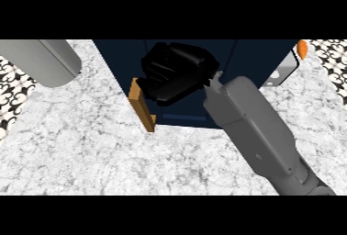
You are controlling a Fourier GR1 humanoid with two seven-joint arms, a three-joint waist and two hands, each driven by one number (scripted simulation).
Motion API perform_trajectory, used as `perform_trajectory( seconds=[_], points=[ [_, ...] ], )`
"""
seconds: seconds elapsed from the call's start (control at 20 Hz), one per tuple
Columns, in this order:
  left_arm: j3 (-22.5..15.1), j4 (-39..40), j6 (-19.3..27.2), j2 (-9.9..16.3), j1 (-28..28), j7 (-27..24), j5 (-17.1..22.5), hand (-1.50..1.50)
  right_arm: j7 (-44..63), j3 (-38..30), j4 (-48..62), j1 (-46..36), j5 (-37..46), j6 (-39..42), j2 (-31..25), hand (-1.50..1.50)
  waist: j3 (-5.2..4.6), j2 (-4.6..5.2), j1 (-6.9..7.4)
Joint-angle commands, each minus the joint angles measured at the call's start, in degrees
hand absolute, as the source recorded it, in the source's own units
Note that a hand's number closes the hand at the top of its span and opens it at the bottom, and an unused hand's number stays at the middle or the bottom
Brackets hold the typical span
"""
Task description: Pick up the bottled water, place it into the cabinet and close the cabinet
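The right hand [177,71] hovers over the dark blue cabinet [251,59], fingers curled under; I cannot tell whether they hold the bottled water, which shows nowhere. The cabinet's door is shut, its wooden handle at the near left. If the bottle is inside, at most press on the door's front with the fingers. A grey cylinder stands far left, the left arm out of view.

Cabinet [196,78] blocks 12 o'clock. Its wooden handle sits toward 10 o'clock. Counter [102,156] lies open from 6 to 9 o'clock.
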Motion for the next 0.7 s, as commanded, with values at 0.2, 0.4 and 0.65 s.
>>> perform_trajectory(
  seconds=[0.2, 0.4, 0.65],
  points=[
    [-0.56, 0.57, -0.52, -0.75, -4.05, 2.24, 0.12, -1.5, -5.85, -7.58, 5.22, -10.28, 5.39, -5.92, -1.88, -1.5, 0.06, 0.7, -0.39],
    [-0.06, 0.77, -2.79, -2.45, -2.5, 1.17, -1.91, -1.5, -6.13, -8.08, 5.35, -11.98, 7.38, -9.64, -1.44, -1.5, 0.01, 0.4, 0.52],
    [-1.81, -0.97, -1.21, -2.9, -4.79, 2.92, -3.58, -1.5, -8.64, -8.71, 6.7, -11.22, 8.67, -8.76, -2.43, -1.5, 0.07, 0.78, 0.17]
  ],
)
